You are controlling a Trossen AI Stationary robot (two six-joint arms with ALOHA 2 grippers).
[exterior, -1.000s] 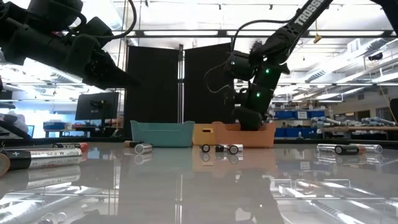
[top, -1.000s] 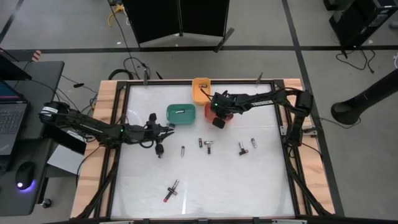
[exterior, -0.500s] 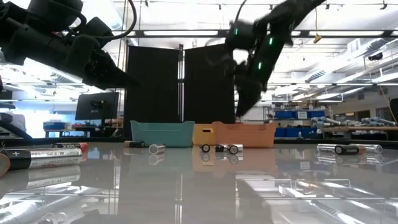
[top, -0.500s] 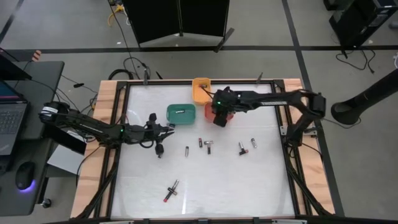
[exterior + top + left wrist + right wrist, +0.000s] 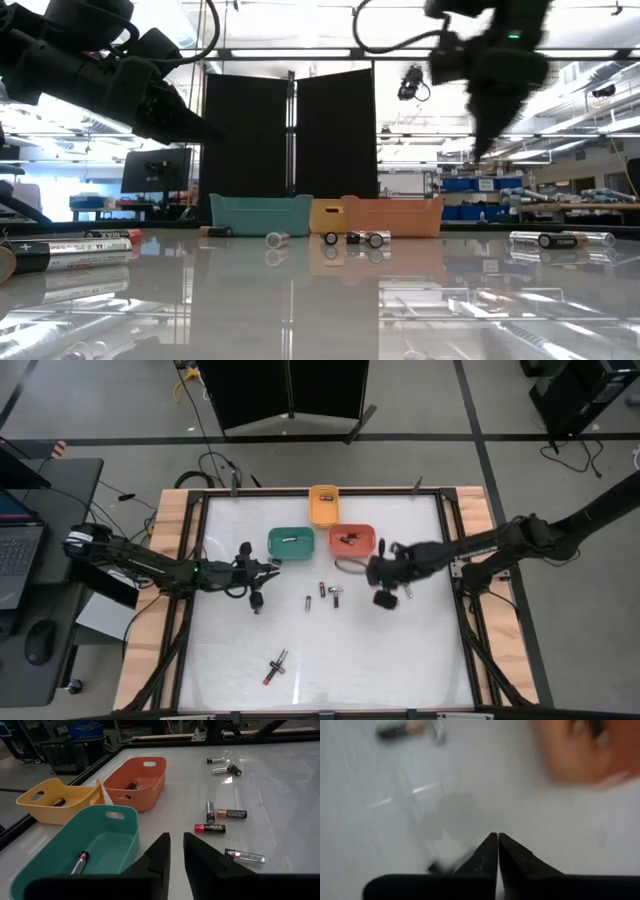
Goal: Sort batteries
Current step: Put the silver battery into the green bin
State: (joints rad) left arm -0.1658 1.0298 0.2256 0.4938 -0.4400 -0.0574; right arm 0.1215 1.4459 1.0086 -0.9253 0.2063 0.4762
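Several batteries lie on the white table: one [image 5: 307,603] alone, three close together, three [image 5: 408,590] farther right, a pair [image 5: 276,667] near the front. The teal bin [image 5: 291,541], the orange-red bin [image 5: 352,539] and the yellow bin [image 5: 324,503] each hold a battery. My right gripper [image 5: 383,598] hangs shut and empty above the table right of centre, pointing down [image 5: 497,836]. My left gripper [image 5: 272,565] waits by the teal bin, its fingers [image 5: 175,842] almost together with nothing between them.
A wooden frame [image 5: 170,590] runs round the table. The three bins stand together at the far middle. Bare tabletop lies at the near right [image 5: 400,660] and the near left.
My right gripper has swung from over the orange-red bin toward the table's near right and risen. It now hangs above the batteries right of centre. The lone battery has rolled a little toward the table's right.
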